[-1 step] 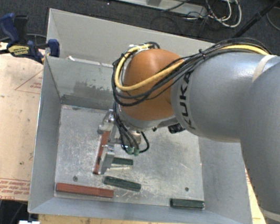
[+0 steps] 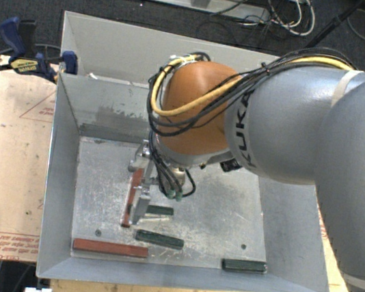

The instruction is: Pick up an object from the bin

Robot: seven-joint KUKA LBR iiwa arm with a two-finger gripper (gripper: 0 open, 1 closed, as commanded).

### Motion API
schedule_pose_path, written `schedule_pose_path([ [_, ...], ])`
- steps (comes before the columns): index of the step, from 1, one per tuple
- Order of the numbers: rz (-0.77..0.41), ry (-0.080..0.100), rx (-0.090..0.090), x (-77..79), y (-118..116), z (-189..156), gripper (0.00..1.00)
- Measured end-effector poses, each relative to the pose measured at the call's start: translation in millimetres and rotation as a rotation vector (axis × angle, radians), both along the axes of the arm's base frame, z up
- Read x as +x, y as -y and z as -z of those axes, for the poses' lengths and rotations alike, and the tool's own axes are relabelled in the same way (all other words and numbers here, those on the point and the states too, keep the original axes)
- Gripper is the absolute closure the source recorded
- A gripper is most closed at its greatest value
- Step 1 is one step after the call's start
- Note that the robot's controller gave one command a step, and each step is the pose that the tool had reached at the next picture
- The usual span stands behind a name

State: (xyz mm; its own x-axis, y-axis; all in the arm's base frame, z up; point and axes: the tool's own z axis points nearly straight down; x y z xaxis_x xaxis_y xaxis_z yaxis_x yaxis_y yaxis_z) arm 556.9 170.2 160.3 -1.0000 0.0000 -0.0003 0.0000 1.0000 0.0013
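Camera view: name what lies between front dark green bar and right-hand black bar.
Front dark green bar to right-hand black bar: bare grey bin floor, camera view.

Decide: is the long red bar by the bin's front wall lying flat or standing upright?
Flat: the red bar lies lengthwise on the floor of the bin, along the front wall.
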Motion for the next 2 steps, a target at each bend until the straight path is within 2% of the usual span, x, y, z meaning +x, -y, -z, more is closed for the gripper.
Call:
schedule_pose_path([
  [1, 0.091, -0.001, 0.0, -19.3, 35.8, 6.7, 0.0],
  [2, -0.077, 0.0, -0.001, -24.4, 52.6, 33.4, 0.0],
])
